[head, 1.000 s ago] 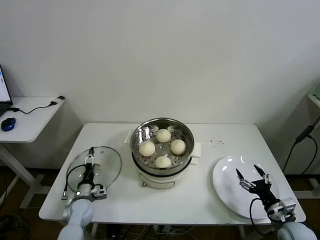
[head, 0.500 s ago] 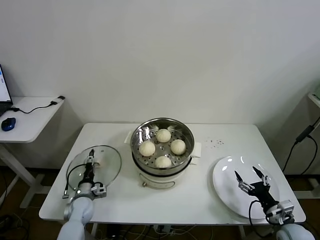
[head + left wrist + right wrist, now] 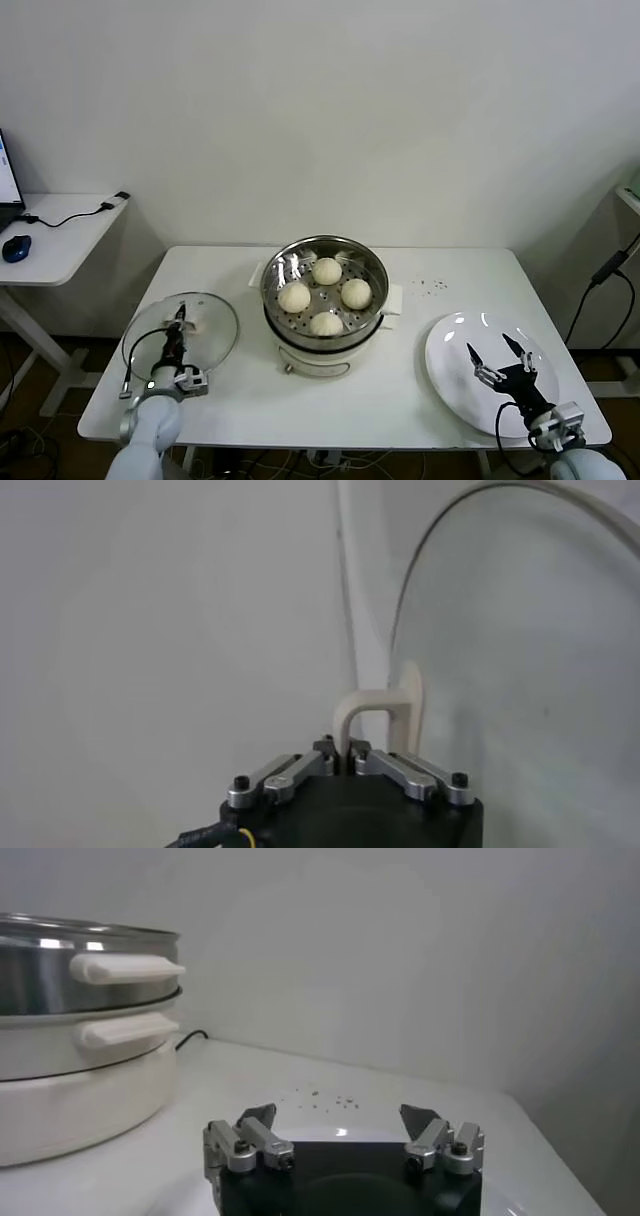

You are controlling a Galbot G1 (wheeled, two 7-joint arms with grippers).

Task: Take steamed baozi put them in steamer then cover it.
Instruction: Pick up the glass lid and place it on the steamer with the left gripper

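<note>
Steamed baozi (image 3: 325,296): all four sit in the uncovered steamer (image 3: 323,300) at mid-table.

Near left, the left gripper (image 3: 176,341) is pinched shut on the handle (image 3: 383,718) of the glass lid (image 3: 182,332); only its wrist view shows the fingers (image 3: 343,748) meeting there, and the lid seems tilted off the table (image 3: 400,390), though that is hard to judge. Near right, the right gripper (image 3: 503,362) hangs spread wide over the white plate (image 3: 460,355).

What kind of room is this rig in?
Probably a lab or office test room, not a kitchen: a plain white table against a bare wall, a side desk with a mouse, and the steamer as a staged prop.
</note>
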